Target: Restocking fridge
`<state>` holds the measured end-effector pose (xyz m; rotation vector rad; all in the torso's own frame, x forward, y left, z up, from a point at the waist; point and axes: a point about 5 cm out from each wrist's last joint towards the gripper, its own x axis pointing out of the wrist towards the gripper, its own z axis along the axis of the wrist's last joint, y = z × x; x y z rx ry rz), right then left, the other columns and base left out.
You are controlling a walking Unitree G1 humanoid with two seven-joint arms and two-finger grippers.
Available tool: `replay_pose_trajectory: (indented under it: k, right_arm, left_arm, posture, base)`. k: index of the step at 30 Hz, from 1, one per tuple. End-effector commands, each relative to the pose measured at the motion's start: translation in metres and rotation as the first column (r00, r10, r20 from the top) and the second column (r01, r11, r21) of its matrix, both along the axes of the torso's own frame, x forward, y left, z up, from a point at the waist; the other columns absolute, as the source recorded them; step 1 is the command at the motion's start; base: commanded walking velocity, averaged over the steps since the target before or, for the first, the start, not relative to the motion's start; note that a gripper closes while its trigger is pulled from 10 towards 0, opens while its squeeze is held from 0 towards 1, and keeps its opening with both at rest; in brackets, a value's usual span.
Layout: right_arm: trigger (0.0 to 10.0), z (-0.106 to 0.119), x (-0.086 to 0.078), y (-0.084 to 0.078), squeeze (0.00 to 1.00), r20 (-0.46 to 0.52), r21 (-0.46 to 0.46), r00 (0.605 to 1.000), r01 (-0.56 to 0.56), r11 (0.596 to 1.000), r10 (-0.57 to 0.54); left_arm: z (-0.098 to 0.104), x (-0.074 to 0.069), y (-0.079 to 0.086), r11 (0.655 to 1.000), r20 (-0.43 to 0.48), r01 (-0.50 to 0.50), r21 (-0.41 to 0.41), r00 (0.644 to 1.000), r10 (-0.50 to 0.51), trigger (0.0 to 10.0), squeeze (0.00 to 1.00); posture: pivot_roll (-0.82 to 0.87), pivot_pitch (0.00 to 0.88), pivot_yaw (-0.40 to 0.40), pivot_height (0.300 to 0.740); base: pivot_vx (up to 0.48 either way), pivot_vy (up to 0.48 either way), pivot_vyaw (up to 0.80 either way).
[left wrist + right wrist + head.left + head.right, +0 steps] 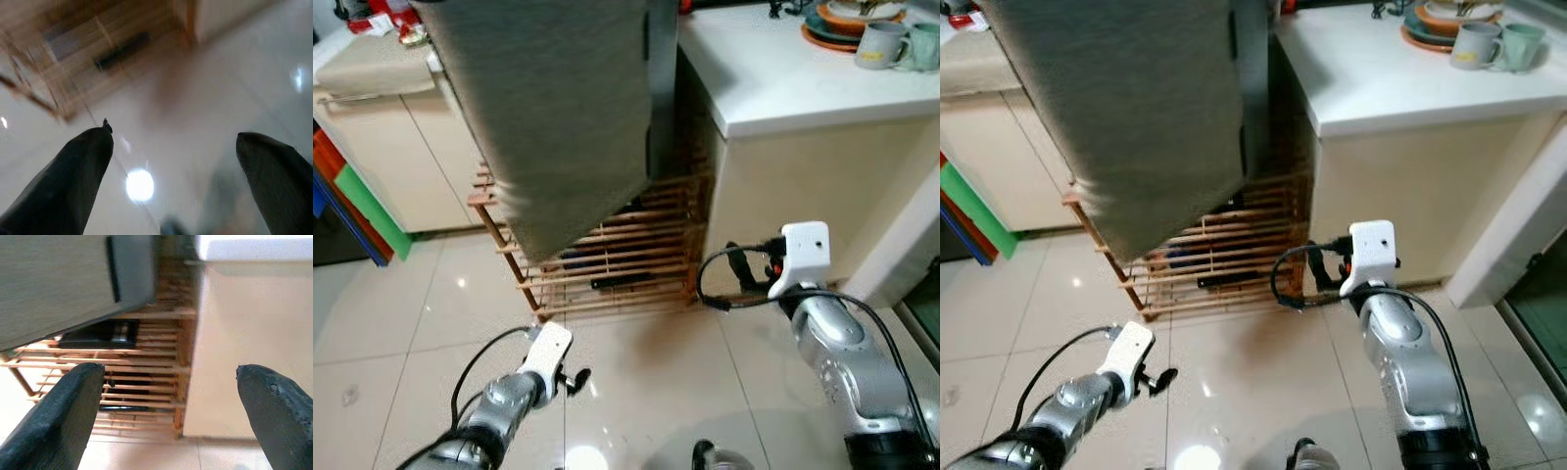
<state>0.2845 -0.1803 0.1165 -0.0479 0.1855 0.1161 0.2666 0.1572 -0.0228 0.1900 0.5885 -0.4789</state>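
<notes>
A tall grey fridge (pixel 558 117) stands ahead, its front reaching down over a wooden slatted rack (pixel 617 264). The right wrist view looks at the fridge's lower corner (pixel 73 279), with a dark strip along its edge, and at the rack below. My right gripper (pixel 171 367) is open and holds nothing; it is raised in front of the rack's right end, beside the counter wall (pixel 783 186). Low on the left my left gripper (pixel 173 134) is open over the shiny tiled floor (pixel 636 372), also holding nothing.
A white counter (pixel 773 78) on the right carries two mugs (pixel 881 44) and stacked plates (pixel 842 24). Beige cabinets (pixel 382 157) stand at the left with coloured boards (pixel 352 211) leaning against them. Dark items lie on the rack's shelves.
</notes>
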Motion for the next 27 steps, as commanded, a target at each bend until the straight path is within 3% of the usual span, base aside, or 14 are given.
replay_pose_trajectory:
  k: [1,2,3,4,5,6,8,13,14,17,27]
  right_arm:
    - [10.0,0.005,0.003,0.003,0.0,0.04,0.011,0.999,-0.002,1.0,0.002]
    - [10.0,0.006,0.004,0.005,0.0,0.056,0.026,0.998,0.003,1.0,-0.005]
    - [10.0,0.006,0.004,0.006,0.0,0.065,0.035,0.998,0.009,0.999,-0.011]
    - [10.0,0.006,0.005,0.006,0.0,0.069,0.038,0.997,0.013,0.999,-0.016]
    - [10.0,0.006,0.005,0.006,0.0,0.069,0.038,0.997,0.013,0.999,-0.016]
    - [10.0,0.007,0.007,0.008,0.0,0.081,0.055,0.996,0.021,0.998,-0.025]
    - [10.0,0.008,0.009,0.013,0.0,0.086,0.049,0.996,0.001,0.999,-0.006]
    - [10.0,0.008,0.011,0.019,0.0,0.095,0.054,0.995,-0.025,0.998,0.02]
    - [10.0,0.008,0.014,0.024,0.0,0.101,0.048,0.994,-0.04,0.998,0.035]
    - [10.0,0.008,0.017,0.026,0.0,0.108,0.048,0.994,-0.038,0.998,0.033]
    - [10.0,0.006,0.02,0.028,0.0,0.119,0.02,0.993,-0.022,1.0,0.019]
  left_arm:
    - [0.042,0.032,-0.007,0.995,0.222,0.01,-0.097,0.975,0.012,10.0,0.0]
    - [0.093,0.057,-0.021,0.981,0.422,-0.006,-0.193,0.902,0.089,10.0,0.0]
    - [0.135,0.066,-0.03,0.963,0.547,-0.006,-0.269,0.822,0.158,10.0,0.0]
    - [0.161,0.067,-0.035,0.949,0.608,-0.003,-0.315,0.767,0.204,10.0,0.0]
    - [0.161,0.067,-0.035,0.949,0.608,-0.003,-0.315,0.767,0.204,10.0,0.0]
    - [0.192,0.068,-0.039,0.925,0.669,-0.029,-0.378,0.682,0.295,10.0,0.0]
    - [0.201,0.067,-0.04,0.905,0.672,-0.056,-0.423,0.651,0.354,10.0,0.0]
    - [0.198,0.067,-0.035,0.883,0.642,-0.107,-0.458,0.647,0.411,10.0,0.0]
    - [0.192,0.065,-0.026,0.883,0.606,-0.169,-0.439,0.67,0.429,10.0,0.0]
    - [0.193,0.061,-0.021,0.879,0.583,-0.201,-0.433,0.681,0.443,10.0,0.0]
    - [0.187,0.058,-0.023,0.885,0.535,-0.219,-0.412,0.728,0.429,10.0,0.0]
  posture:
    - [-0.05,0.0,0.068,0.74]
    - [-0.05,0.0,0.062,0.74]
    - [-0.05,0.0,0.06,0.74]
    - [-0.05,0.0,0.059,0.74]
    - [-0.05,0.0,0.059,0.74]
    - [-0.05,0.0,0.058,0.74]
    - [-0.05,0.0,0.057,0.74]
    - [-0.05,0.0,0.057,0.74]
    - [-0.04,0.0,0.053,0.74]
    - [-0.04,0.0,0.051,0.74]
    - [-0.03,0.0,0.056,0.74]
  base:
    - [0.0,0.0,0.0]
    - [0.0,0.0,0.0]
    - [0.0,0.0,0.0]
    - [0.0,0.0,0.0]
    - [0.0,0.0,0.0]
    - [0.0,0.0,0.0]
    - [0.0,0.0,0.0]
    - [0.0,0.0,0.28]
    - [0.416,0.24,0.7]
    - [0.429,0.08,0.69]
    - [0.443,0.0,0.07]
